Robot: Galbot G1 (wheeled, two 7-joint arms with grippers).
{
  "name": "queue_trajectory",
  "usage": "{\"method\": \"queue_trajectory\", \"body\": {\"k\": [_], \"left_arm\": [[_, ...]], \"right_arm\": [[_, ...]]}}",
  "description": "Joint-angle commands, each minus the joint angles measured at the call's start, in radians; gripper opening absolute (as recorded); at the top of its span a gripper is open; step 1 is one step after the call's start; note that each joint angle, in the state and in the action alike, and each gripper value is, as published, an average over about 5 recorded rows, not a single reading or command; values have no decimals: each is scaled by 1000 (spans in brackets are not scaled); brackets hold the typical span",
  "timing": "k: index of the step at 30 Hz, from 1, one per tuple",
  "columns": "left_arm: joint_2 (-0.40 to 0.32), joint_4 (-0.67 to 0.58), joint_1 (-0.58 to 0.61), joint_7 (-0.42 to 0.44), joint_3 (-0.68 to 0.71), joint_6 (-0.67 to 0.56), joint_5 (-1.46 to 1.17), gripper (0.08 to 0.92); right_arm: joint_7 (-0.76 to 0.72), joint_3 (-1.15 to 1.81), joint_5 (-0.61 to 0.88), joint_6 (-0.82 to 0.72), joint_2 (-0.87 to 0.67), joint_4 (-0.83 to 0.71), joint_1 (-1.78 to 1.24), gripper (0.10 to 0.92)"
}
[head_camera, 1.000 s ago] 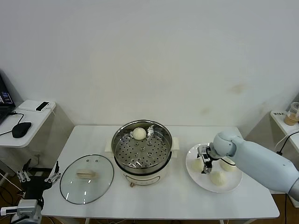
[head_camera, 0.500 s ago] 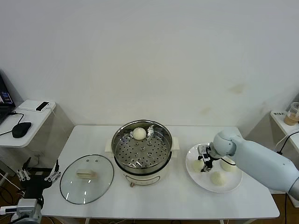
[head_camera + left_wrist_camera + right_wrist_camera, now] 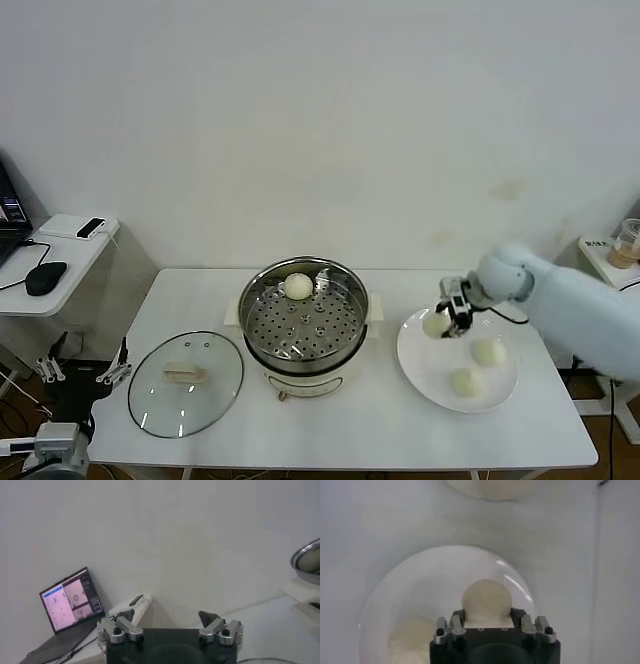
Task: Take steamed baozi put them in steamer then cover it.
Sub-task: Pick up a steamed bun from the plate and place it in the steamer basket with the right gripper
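Observation:
My right gripper (image 3: pixel 447 316) is shut on a cream-white baozi (image 3: pixel 436 324) and holds it a little above the left part of the white plate (image 3: pixel 425 362); the right wrist view shows that baozi (image 3: pixel 486 600) squeezed between the jaws. Two more baozi (image 3: pixel 488 352) (image 3: pixel 466 382) lie on the plate. One baozi (image 3: pixel 298 286) rests at the back of the steamer (image 3: pixel 303 318) on its perforated tray. The glass cover (image 3: pixel 186 381) lies flat on the table left of the steamer. My left gripper (image 3: pixel 82 371) hangs open off the table's left front corner.
A side table (image 3: pixel 55 250) at the left carries a mouse and a laptop (image 3: pixel 67 605). A cup (image 3: pixel 628 243) stands on a shelf at the far right. The white table (image 3: pixel 330 430) has bare room in front of the steamer.
My right gripper closed on a baozi on the plate and lifted it up and slightly back. The left arm stayed where it was.

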Motion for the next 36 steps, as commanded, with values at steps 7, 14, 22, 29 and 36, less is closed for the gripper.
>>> {"method": "queue_trajectory", "body": {"k": [7, 14, 22, 29, 36], "left_arm": [[7, -6, -5, 1, 2, 3, -1, 823], [-1, -7, -4, 2, -11, 6, 0, 823], [-15, -12, -3, 2, -22, 9, 2, 823], [-21, -18, 3, 2, -42, 7, -2, 823], [-26, -24, 0, 3, -44, 7, -2, 823]], "right_arm": [[74, -219, 308, -129, 146, 95, 465, 587], [148, -236, 435, -217, 347, 81, 439, 594], [233, -246, 504, -294, 620, -78, 324, 594], [270, -270, 509, -335, 746, -203, 270, 594], [288, -275, 482, -338, 816, -307, 217, 594]]}}
